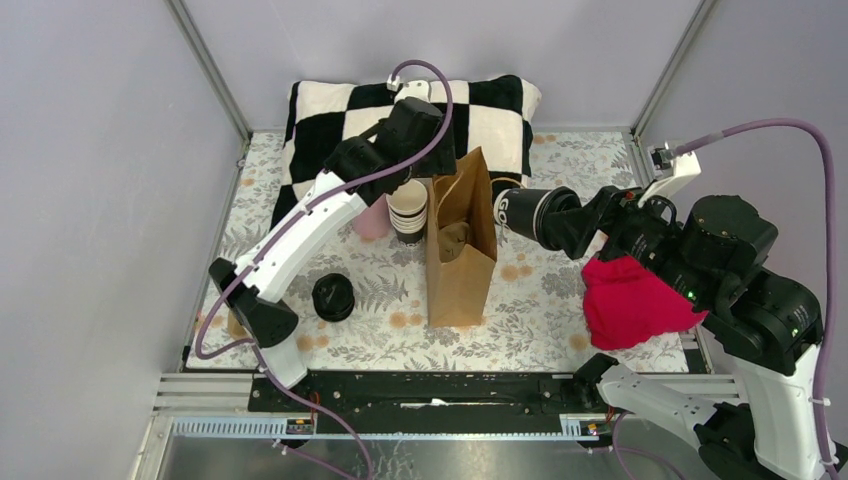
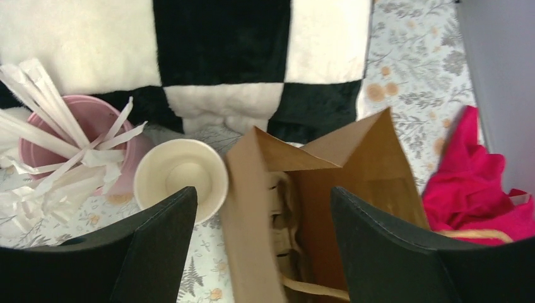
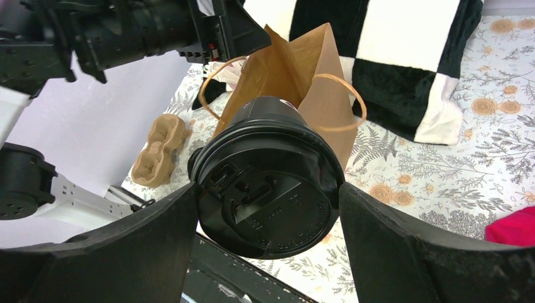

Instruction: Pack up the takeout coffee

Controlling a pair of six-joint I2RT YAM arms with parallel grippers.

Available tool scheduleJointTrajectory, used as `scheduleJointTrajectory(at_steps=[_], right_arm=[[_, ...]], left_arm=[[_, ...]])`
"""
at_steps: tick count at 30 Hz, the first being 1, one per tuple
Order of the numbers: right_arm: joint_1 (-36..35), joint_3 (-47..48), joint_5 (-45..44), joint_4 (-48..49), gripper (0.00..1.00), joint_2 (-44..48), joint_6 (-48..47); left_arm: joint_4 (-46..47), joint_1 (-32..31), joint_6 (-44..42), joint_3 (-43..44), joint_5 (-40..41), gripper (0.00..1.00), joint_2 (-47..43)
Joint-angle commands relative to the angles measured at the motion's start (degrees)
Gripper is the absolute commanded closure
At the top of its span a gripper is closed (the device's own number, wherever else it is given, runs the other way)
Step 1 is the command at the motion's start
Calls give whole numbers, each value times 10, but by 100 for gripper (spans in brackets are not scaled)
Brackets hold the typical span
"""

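Hovering spread and empty above the paper bag (image 1: pixel 460 255), whose 9 o'clock side is crowded by stacked cups (image 1: pixel 408 212), the left gripper (image 2: pixel 262 196) should steady its rim while the right gripper (image 3: pixel 268 189), clamped on the coffee cup (image 1: pixel 520 212) lying sideways at the bag's roomier 3 o'clock, uprights it clear of the handles (image 3: pixel 344 101).
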State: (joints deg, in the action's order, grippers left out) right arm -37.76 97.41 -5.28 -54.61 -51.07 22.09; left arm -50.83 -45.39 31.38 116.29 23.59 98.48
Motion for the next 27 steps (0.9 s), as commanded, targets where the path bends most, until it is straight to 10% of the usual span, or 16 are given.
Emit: scheduleJointTrajectory(at_steps=[1,27], right_arm=[[-3,2,4,14,16,7,-9],[-3,4,29,25,16,-5,-4]], left_arm=[[-17,28,-9,18,-48,21,9],[-49,43,-59,88,-69,83,77]])
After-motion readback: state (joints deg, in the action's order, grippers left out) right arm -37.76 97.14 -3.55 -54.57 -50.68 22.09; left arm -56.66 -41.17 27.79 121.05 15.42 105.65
